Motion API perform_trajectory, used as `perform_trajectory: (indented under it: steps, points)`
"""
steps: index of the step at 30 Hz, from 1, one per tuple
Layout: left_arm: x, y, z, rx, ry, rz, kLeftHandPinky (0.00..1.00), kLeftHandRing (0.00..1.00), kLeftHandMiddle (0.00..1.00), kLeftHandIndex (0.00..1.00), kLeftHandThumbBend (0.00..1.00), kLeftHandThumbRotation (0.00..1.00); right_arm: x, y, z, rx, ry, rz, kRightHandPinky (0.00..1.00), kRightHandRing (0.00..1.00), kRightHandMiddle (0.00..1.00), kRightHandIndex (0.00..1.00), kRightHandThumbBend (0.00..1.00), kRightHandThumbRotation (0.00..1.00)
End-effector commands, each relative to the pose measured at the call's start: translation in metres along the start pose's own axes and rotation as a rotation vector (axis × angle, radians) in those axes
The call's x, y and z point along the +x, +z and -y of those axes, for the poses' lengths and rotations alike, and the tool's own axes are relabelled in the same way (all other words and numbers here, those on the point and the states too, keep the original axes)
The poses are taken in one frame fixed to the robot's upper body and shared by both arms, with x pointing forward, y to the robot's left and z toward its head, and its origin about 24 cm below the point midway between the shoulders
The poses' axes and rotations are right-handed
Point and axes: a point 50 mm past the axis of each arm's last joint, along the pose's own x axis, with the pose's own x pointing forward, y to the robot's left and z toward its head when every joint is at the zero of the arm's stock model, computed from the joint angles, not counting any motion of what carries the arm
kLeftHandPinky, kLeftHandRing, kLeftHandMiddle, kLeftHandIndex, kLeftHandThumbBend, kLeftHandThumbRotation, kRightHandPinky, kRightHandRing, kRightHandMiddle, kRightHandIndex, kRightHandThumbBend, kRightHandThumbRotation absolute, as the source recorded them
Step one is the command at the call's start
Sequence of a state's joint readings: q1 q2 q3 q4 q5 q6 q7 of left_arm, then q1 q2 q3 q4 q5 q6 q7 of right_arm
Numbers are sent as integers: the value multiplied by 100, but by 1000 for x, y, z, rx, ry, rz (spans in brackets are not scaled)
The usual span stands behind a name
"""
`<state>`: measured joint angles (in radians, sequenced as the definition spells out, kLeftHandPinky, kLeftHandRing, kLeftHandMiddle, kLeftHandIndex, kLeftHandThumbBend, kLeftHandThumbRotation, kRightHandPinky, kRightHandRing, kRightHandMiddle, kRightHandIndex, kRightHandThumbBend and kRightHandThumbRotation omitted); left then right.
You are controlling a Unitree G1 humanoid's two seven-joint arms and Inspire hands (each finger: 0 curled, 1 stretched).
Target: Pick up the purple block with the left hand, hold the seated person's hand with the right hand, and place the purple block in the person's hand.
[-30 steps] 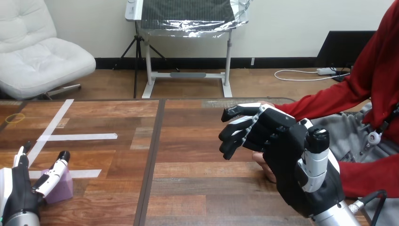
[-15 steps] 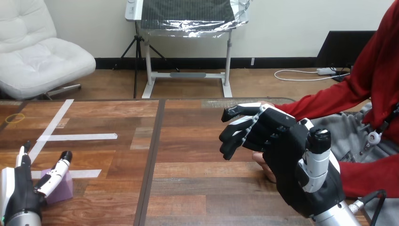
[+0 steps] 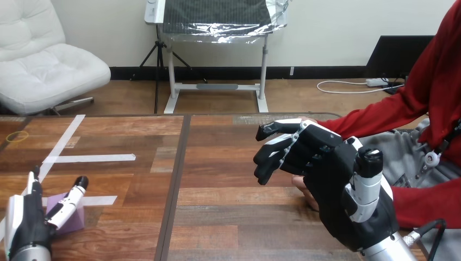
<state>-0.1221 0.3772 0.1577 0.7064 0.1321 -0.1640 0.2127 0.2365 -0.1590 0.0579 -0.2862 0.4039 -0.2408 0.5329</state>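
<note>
The left hand (image 3: 24,228) is spread open around the purple block (image 3: 76,222), which sits on the table (image 3: 228,217). One finger lies across the block and nothing is closed on it yet, likely to bracket it for a grasp. Well right of the block, the right hand (image 3: 337,190) hovers idle high above the table, partly hiding the person's hand (image 3: 298,182) from view.

Room beyond a wooden table (image 3: 228,217), whose planked top is crossed by white tape strips (image 3: 95,158) and a dark seam. A cream wall (image 3: 337,27) with a black baseboard (image 3: 228,72) meets a wood-plank floor (image 3: 299,100). Left: a white tufted armchair (image 3: 49,60). Centre: a white metal stand (image 3: 217,86) carrying a foil-wrapped dark panel (image 3: 217,13), with a black tripod (image 3: 157,65) just beside it. Right: a white cable (image 3: 342,90) on the floor, running to a power strip (image 3: 376,82).
</note>
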Motion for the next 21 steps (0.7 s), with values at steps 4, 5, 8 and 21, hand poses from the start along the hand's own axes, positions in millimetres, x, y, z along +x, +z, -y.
perform_trajectory:
  steps: [4, 5, 8, 21]
  points:
    - [14, 33, 9, -31, -31, 82, 97, 100, 100, 100, 53, 59, 12, 14, 4, -23, 18, 91, 40, 49, 55, 64, 93, 100]
    - [15, 34, 10, -35, -38, 78, 97, 100, 100, 100, 53, 59, 12, 15, 4, -23, 18, 91, 40, 49, 55, 64, 93, 100]
    - [15, 34, 12, -43, -52, 72, 95, 100, 100, 99, 53, 59, 12, 15, 4, -24, 18, 92, 40, 48, 54, 64, 93, 100]
    - [18, 39, 20, -77, -101, 41, 91, 99, 100, 99, 58, 61, 12, 16, 3, -24, 18, 92, 39, 48, 54, 63, 93, 100]
